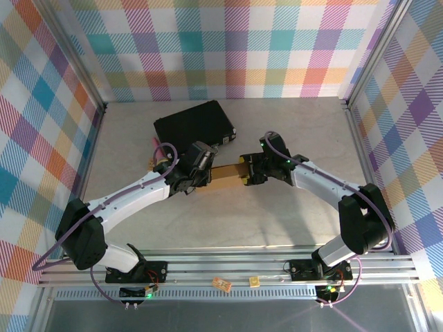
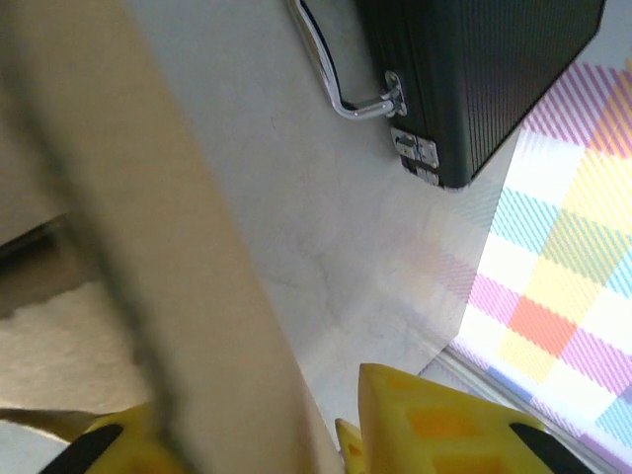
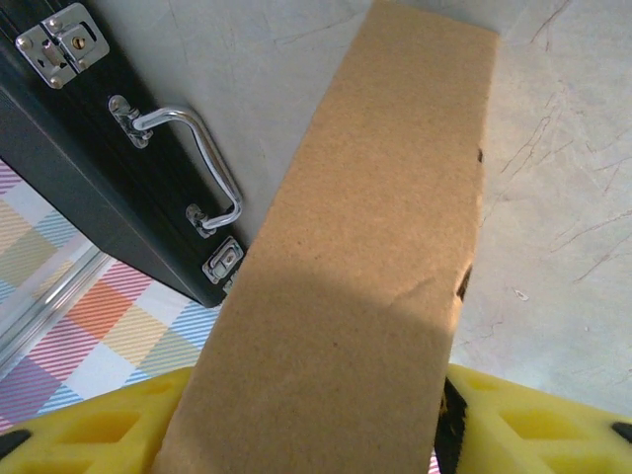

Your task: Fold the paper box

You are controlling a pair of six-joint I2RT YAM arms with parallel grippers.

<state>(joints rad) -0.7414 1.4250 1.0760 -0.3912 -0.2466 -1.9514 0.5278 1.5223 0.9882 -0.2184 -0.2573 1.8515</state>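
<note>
The paper box (image 1: 225,176) is a brown cardboard piece held off the table between my two grippers. My left gripper (image 1: 206,174) is at its left end. In the left wrist view a blurred cardboard panel (image 2: 148,247) stands between the yellow fingers (image 2: 434,425) of the left gripper (image 2: 257,434), with bare table showing between the panel and the right finger. My right gripper (image 1: 249,173) straddles the right end. There the cardboard (image 3: 365,227) spans the right gripper (image 3: 306,425) and reaches the left finger. A thin dark gap remains beside the right finger (image 3: 533,425).
A black hard case (image 1: 194,124) with a metal handle (image 3: 197,158) and latches lies just behind the box. Checked walls and aluminium rails (image 1: 353,131) close in the table on three sides. Bare table surface (image 1: 228,221) lies in front of the arms.
</note>
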